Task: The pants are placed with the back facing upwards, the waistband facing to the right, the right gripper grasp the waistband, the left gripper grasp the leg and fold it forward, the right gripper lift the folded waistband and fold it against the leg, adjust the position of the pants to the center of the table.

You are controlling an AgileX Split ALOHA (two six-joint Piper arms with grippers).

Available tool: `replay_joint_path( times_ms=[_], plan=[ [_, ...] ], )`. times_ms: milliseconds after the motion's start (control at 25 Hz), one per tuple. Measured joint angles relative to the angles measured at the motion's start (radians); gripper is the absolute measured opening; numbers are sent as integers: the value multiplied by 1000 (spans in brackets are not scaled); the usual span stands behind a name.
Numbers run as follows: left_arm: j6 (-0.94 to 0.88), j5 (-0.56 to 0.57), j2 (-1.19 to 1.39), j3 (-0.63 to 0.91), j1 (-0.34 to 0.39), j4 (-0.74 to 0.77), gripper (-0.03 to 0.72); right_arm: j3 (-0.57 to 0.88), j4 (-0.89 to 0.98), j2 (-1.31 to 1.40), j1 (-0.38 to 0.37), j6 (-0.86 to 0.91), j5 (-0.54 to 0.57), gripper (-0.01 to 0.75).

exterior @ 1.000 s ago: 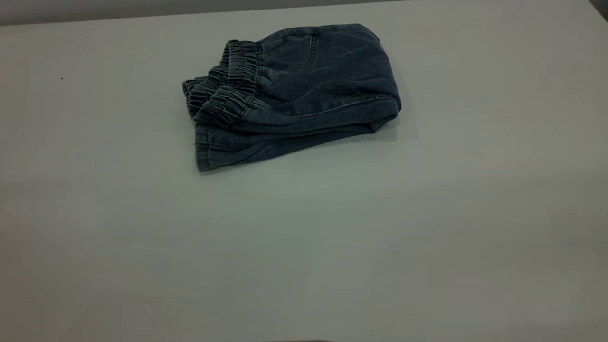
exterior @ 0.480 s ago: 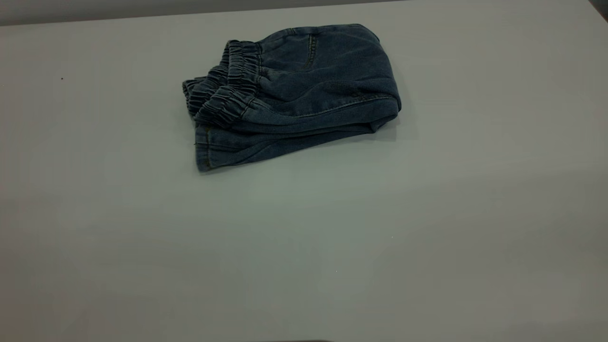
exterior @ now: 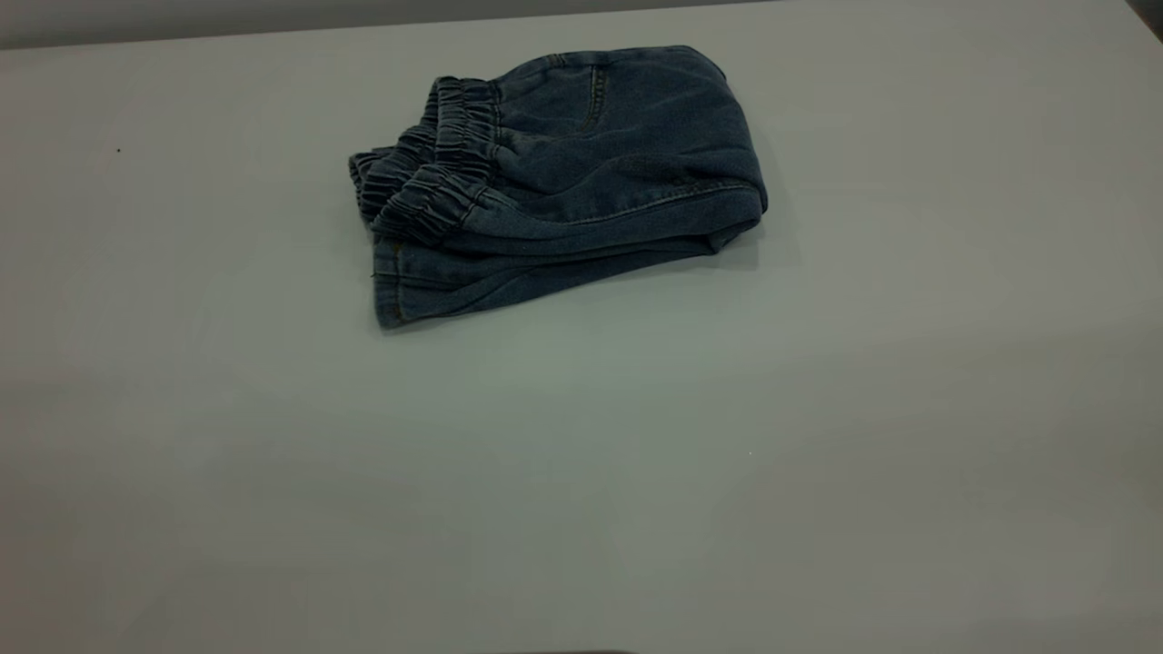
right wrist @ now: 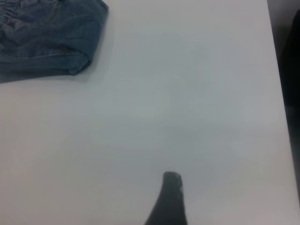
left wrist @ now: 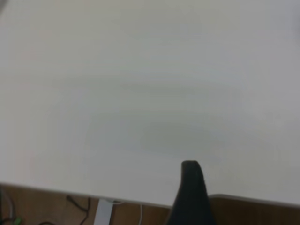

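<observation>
Lying folded: the pants (exterior: 563, 177) sit on the table (exterior: 818, 436), toward its far edge.
Waistband (exterior: 436, 173): gathered, facing left.
Left claw (left wrist: 190, 187): pulled away; grip state unreadable.
Right claw (right wrist: 169, 197): likewise.
Risk: dragging to centre could spring the stacked layers open.

Looks like a lab or test bench setup: big plain white table (exterior: 818, 409), wooden floor (left wrist: 47, 206) past its edge, loose cables (left wrist: 79, 206) lying down there. Nothing homey.
</observation>
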Motion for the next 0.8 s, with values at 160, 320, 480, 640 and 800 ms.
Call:
replay_joint_path(
  times_ms=[160,320,480,640,800],
  plan=[
    [101,-2,0,0,0,-79,516,0,0,0,0,0,0,570],
    [103,-3,0,0,0,-92,516,0,0,0,0,0,0,570],
    [110,-3,0,0,0,-128,516,0,0,0,0,0,0,570],
    [154,-3,0,0,0,-168,516,0,0,0,0,0,0,570],
    [182,-3,0,0,0,-203,516,0,0,0,0,0,0,570]
  ],
)
